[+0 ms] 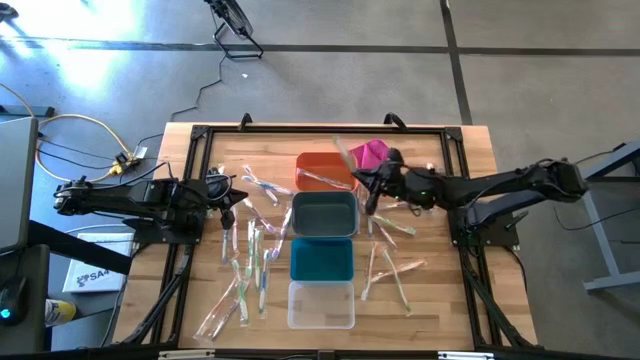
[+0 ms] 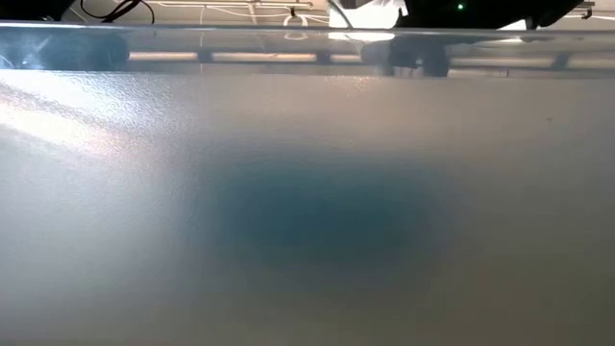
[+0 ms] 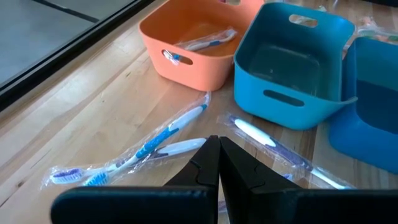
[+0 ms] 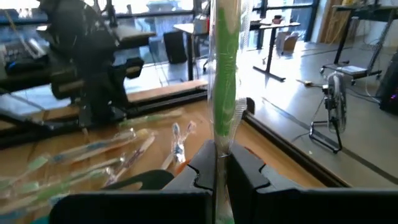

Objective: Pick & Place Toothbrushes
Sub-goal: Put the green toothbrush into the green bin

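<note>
Many wrapped toothbrushes lie flat on the wooden table, one group left of the bins (image 1: 250,255) and one group right of them (image 1: 390,265). Another lies inside the orange bin (image 1: 322,172), also seen in the left wrist view (image 3: 205,40). My right gripper (image 1: 360,180) hangs over that bin's right edge, shut on a green toothbrush (image 4: 225,74) in a clear wrapper. My left gripper (image 3: 219,149) waits shut and empty at the table's left (image 1: 228,190), above loose toothbrushes (image 3: 168,134). My right gripper pinches the green toothbrush between its two fingers at a low part of its wrapped handle (image 4: 221,146). The fingers come nearly level from the table's right. The toothbrush is lifted clear and sticks up from the fingers, leaning toward the far edge (image 1: 343,155).
Below the orange bin, a grey bin (image 1: 323,213), a teal bin (image 1: 322,258) and a clear bin (image 1: 321,303) form a column down the table's middle. A magenta cloth lump (image 1: 368,153) lies at the far edge beside my right gripper. A frosted wall fills the low view.
</note>
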`<state>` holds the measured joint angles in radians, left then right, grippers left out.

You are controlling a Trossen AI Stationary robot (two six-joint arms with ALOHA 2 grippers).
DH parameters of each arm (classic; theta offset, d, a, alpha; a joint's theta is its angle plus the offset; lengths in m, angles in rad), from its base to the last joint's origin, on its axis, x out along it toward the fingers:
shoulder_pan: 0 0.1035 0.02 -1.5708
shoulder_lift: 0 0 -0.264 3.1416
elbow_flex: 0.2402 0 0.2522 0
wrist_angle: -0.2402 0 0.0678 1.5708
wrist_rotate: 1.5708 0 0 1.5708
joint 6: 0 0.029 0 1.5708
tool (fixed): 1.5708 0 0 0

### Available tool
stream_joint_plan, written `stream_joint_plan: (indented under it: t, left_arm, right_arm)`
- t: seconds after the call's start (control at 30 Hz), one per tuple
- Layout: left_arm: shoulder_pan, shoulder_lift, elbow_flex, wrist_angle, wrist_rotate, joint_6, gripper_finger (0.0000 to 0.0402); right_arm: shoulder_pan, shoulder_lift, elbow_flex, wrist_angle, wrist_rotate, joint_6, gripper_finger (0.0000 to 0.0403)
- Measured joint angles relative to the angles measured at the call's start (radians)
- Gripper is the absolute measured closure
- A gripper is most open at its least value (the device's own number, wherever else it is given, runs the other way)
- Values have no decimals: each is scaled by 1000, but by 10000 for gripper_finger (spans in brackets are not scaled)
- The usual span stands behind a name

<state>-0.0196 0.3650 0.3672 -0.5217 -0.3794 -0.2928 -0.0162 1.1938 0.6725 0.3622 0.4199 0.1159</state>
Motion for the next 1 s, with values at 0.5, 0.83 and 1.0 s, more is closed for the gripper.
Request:
stream_joint_plan:
  t: [0.5, 0.83, 1.0]
  left_arm:
    - [0, 0, 0, -1, 0, 0, 396]
    - [0, 0, 0, -3, 0, 0, 396]
    - [0, 0, 0, -4, 0, 0, 396]
  right_arm:
    - [-5, 254, 316, -362, -66, -79, 394]
    - [-32, 369, 345, -409, -212, -109, 394]
    - [-27, 395, 345, -447, -281, -108, 394]
